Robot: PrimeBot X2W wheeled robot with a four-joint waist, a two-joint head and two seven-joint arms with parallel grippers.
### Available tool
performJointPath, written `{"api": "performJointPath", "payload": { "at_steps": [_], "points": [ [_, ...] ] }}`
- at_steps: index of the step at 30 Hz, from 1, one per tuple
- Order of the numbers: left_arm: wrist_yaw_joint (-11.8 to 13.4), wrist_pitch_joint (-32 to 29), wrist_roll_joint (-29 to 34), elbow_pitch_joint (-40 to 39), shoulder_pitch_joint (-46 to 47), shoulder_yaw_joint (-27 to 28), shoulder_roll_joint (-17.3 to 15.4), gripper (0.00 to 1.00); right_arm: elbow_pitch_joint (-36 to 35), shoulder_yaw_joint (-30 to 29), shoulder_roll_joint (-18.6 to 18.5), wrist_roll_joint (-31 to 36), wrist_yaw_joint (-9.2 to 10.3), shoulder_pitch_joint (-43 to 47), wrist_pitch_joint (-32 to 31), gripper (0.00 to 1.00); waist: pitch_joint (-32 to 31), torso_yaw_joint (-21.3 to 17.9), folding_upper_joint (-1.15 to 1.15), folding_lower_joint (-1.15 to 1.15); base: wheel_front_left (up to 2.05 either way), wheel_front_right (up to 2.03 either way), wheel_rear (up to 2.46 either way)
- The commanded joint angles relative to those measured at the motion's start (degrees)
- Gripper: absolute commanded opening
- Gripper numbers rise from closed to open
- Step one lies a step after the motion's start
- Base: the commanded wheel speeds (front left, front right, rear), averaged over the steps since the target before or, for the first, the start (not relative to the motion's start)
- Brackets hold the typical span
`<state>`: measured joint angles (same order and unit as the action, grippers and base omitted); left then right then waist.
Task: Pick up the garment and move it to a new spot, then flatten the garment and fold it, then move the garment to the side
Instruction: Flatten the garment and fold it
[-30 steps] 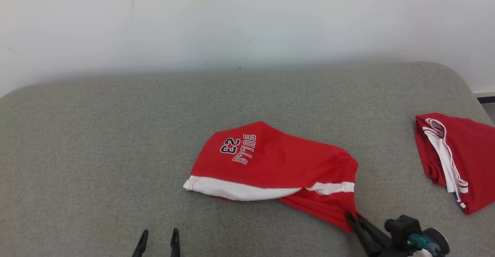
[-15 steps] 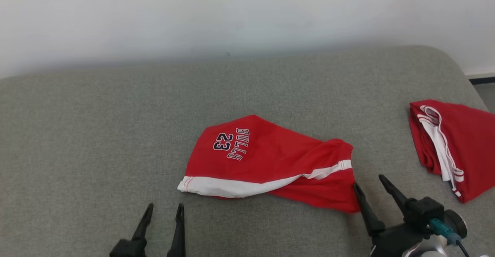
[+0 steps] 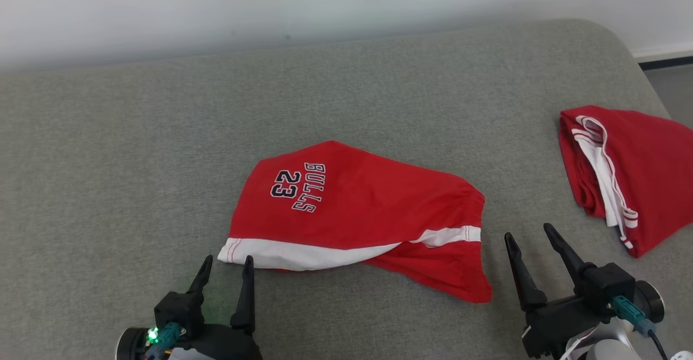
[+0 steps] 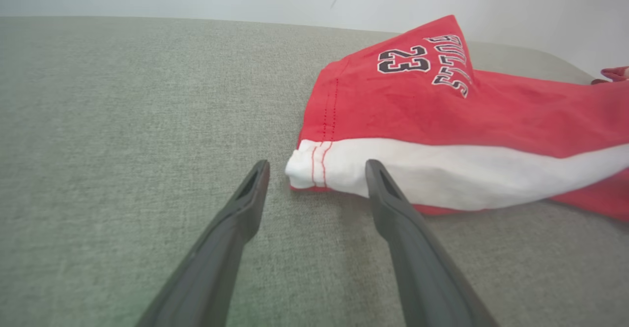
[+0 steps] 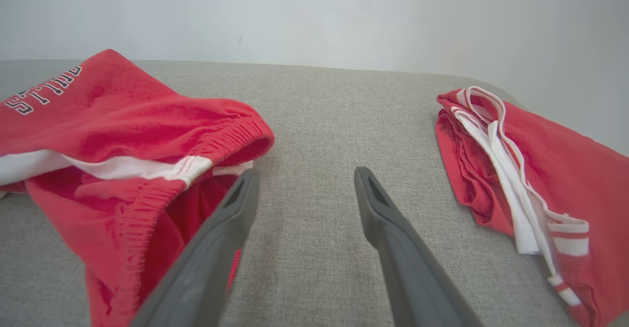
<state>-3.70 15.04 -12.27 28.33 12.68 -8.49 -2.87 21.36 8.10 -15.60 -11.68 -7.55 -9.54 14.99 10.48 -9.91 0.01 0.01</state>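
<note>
The garment [image 3: 357,214] is a pair of red shorts with a white side band and "BULLS 23" lettering, lying loosely spread on the grey cushion [image 3: 135,159]. Its white hem corner [image 4: 314,167] lies just beyond my left gripper [image 3: 228,261], which is open and holds nothing. In the left wrist view that gripper [image 4: 317,172] frames the corner between its fingertips. My right gripper [image 3: 528,234] stands open just right of the garment's elastic waistband [image 5: 231,135], apart from the cloth. The same right gripper [image 5: 304,179] has bare cushion between its fingers.
A second red and white garment [image 3: 622,176] lies bunched at the cushion's right edge, also seen as a red heap [image 5: 521,179] in the right wrist view. A pale wall [image 3: 325,2] runs behind. The cushion's rounded corner [image 3: 612,35] is at the far right.
My right gripper has let go of the garment's lower right corner and opened, drawing back to the right. The cloth has settled flatter. The head camera has tilted down, showing both grippers more fully.
</note>
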Motion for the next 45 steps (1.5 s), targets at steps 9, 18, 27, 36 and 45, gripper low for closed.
{"api": "performJointPath", "payload": {
  "at_steps": [9, 18, 27, 36, 45],
  "points": [
    [-0.47, 0.19, 0.54, 3.66, 3.45, 1.98, -0.05, 0.91, -1.06, -0.67, 0.35, 0.22, 0.16, -0.59, 0.21, 1.00, 2.17, -2.33, -0.01, -0.01, 0.00, 0.00, 0.00],
    [-0.98, 0.19, 0.91, 4.16, 5.53, 4.18, -0.12, 0.00, -1.46, -1.45, 0.31, -0.52, 0.16, -0.81, 0.22, 1.00, 3.27, -2.62, -0.01, -0.01, 0.00, 0.00, 0.00],
    [0.97, 0.19, 4.79, -1.20, 7.05, 10.51, -0.47, 0.00, -0.80, -0.36, 1.55, -0.92, 0.16, -1.70, 0.22, 1.00, 3.63, -1.03, -0.01, -0.01, 0.00, 0.00, 0.00],
    [3.82, 0.19, 6.75, 4.41, 8.22, 14.68, -2.25, 0.00, -0.44, 1.25, 2.17, -1.38, 0.16, -2.68, 0.22, 1.00, 3.24, -1.14, -0.01, -0.01, 0.00, 0.00, 0.00],
    [5.27, 0.19, 7.65, 2.99, 3.92, 16.70, -1.47, 1.00, -1.20, 2.53, 3.61, -1.99, 0.16, -1.83, 0.22, 1.00, 0.32, -0.39, -0.01, -0.01, 0.00, 0.00, 0.00]
  ]
}}
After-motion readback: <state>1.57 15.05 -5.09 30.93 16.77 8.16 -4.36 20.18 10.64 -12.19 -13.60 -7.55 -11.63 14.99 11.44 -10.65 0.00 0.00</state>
